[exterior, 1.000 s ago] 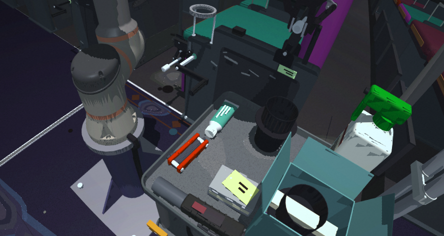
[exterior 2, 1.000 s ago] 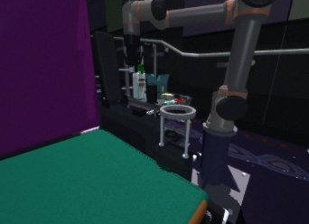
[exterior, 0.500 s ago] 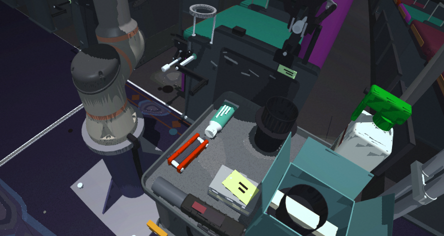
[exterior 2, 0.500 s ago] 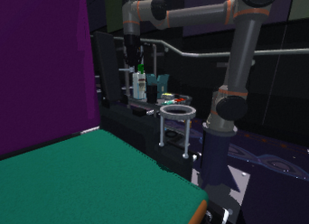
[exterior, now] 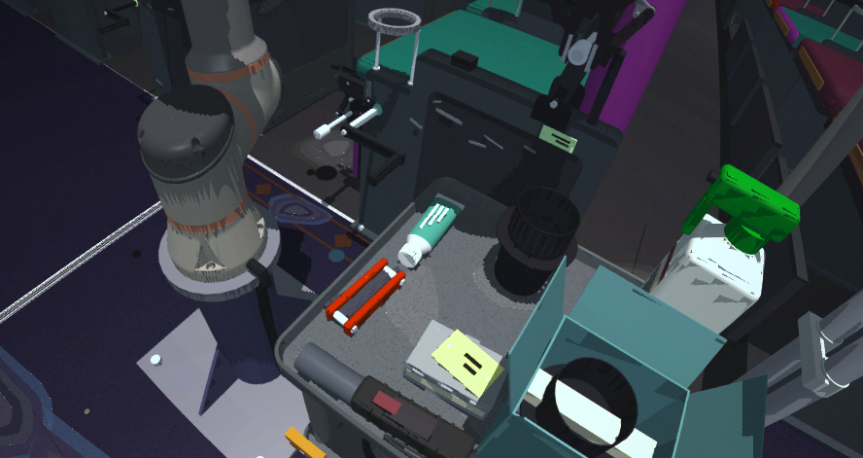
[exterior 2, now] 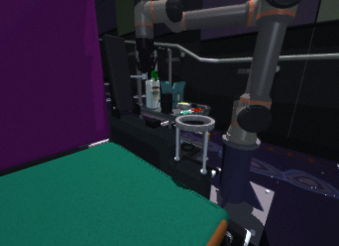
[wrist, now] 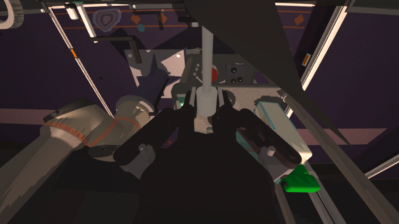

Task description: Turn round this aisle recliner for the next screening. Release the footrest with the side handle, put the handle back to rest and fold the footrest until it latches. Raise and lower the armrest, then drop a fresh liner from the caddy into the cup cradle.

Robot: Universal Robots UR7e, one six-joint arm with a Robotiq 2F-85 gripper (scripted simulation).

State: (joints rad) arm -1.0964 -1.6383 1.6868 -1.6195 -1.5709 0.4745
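The armrest's white cylindrical knob (wrist: 206,101) sits gripped between the fingers of my gripper (wrist: 206,112), beside the purple seat back (exterior: 634,38). The knob (exterior: 581,51) ends a grey rod on the dark armrest. The side handle (exterior: 347,123), a white bar, sticks out from the chair's side by the floor. The cup cradle (exterior: 395,21), a grey ring on thin posts, stands at the green seat's corner. Black ribbed liners (exterior: 537,228) are stacked in the caddy tray.
The purple seat back rises right beside my wrist. The grey caddy tray holds a green-white tube (exterior: 432,228), a red clip (exterior: 364,296) and a yellow note (exterior: 466,362). A teal box (exterior: 604,370) and a spray bottle (exterior: 718,249) stand beside it.
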